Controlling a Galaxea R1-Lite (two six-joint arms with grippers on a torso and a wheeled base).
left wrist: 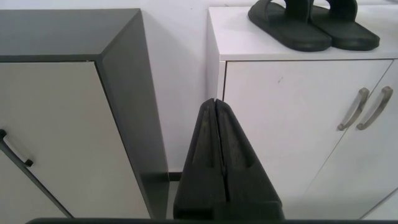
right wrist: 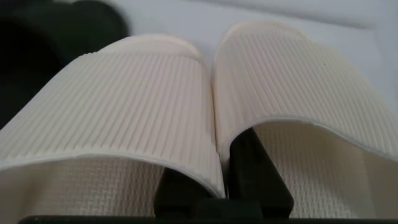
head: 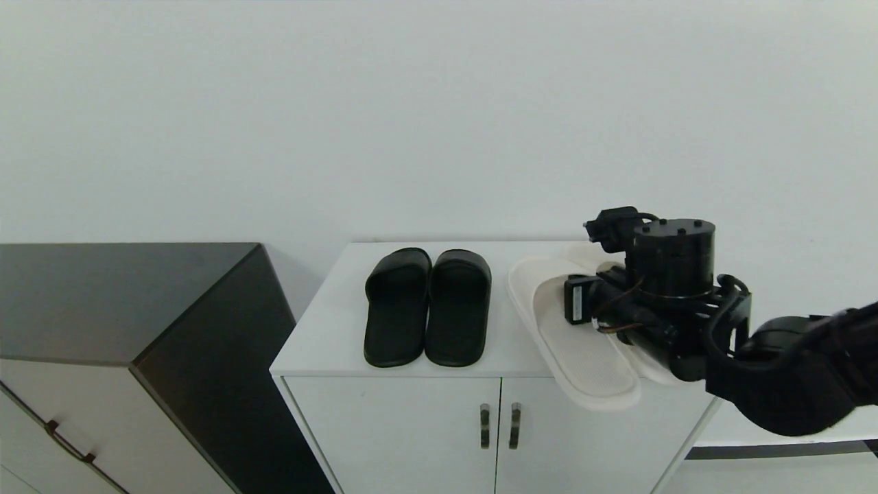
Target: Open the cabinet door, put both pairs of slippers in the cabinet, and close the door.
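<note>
A pair of black slippers lies side by side on top of the white cabinet. To their right a pair of white slippers lies at an angle, heels jutting over the cabinet's front edge. My right gripper is at these white slippers, one finger under each strap, pinching the inner strap edges together. Both cabinet doors are shut, with two metal handles at the centre seam. My left gripper is shut and empty, low in front of the white cabinet's left side.
A dark-topped cabinet with a pale front stands to the left of the white one, with a narrow gap between them. A plain wall runs behind both. The white cabinet's top is bare left of the black slippers.
</note>
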